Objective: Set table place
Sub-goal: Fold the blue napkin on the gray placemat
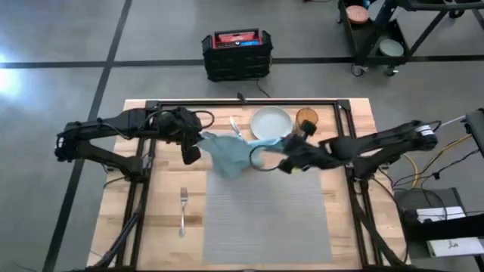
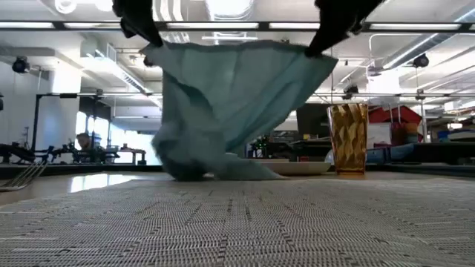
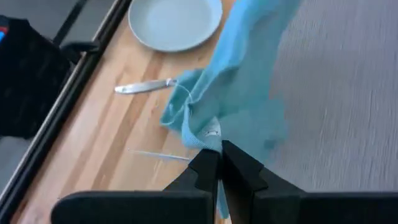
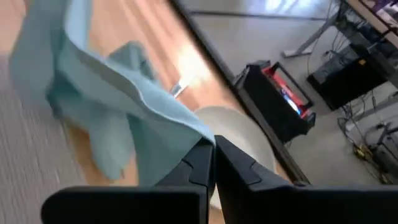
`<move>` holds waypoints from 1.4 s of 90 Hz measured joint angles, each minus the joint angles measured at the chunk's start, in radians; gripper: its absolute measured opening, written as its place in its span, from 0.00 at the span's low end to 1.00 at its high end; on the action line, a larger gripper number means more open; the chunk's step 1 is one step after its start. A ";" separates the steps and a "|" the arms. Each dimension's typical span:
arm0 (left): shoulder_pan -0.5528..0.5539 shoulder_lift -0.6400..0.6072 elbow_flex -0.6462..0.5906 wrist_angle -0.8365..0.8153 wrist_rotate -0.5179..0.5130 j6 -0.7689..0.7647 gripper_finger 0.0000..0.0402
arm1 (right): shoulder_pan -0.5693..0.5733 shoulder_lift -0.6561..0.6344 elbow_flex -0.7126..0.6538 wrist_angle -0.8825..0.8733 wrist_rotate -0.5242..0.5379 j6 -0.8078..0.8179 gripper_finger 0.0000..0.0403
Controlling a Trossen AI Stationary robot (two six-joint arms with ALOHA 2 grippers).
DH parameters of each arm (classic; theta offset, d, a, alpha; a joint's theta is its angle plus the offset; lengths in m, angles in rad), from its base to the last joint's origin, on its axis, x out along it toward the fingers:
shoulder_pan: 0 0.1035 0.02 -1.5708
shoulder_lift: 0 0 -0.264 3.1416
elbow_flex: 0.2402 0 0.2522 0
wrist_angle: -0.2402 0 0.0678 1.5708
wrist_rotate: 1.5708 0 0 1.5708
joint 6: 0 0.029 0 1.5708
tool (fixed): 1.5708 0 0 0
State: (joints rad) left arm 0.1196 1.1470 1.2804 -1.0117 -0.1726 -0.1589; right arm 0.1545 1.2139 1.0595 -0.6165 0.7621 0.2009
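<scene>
My left gripper (image 3: 219,163) and right gripper (image 4: 214,154) each pinched a corner of the napkin (image 2: 230,104), holding it stretched above the placemat's (image 1: 265,219) far edge, its bottom trailing on the table (image 1: 162,227) near the plate (image 1: 271,121).

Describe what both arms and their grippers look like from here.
Both arms are dark, nearly black, built of slim jointed links with rounded housings. The left gripper and right gripper each end in two black, wedge-shaped angular fingers. A thin black cable loops beside the left arm's wrist; a white marking shows on the right arm.
</scene>
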 joint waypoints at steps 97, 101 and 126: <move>0.013 -0.004 0.337 -0.076 -0.143 0.193 0.00 | -0.013 -0.144 0.434 -0.096 0.103 -0.352 0.00; 0.014 -0.004 0.344 -0.075 -0.153 0.200 0.00 | -0.016 -0.144 0.450 -0.094 0.102 -0.359 0.00; 0.020 -0.003 0.402 -0.076 -0.158 0.208 0.00 | -0.018 -0.144 0.504 -0.093 0.103 -0.377 0.00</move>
State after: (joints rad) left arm 0.1398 1.1440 1.6825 -1.0881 -0.3302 0.0487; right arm 0.1368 1.0695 1.5639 -0.7100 0.8648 -0.1761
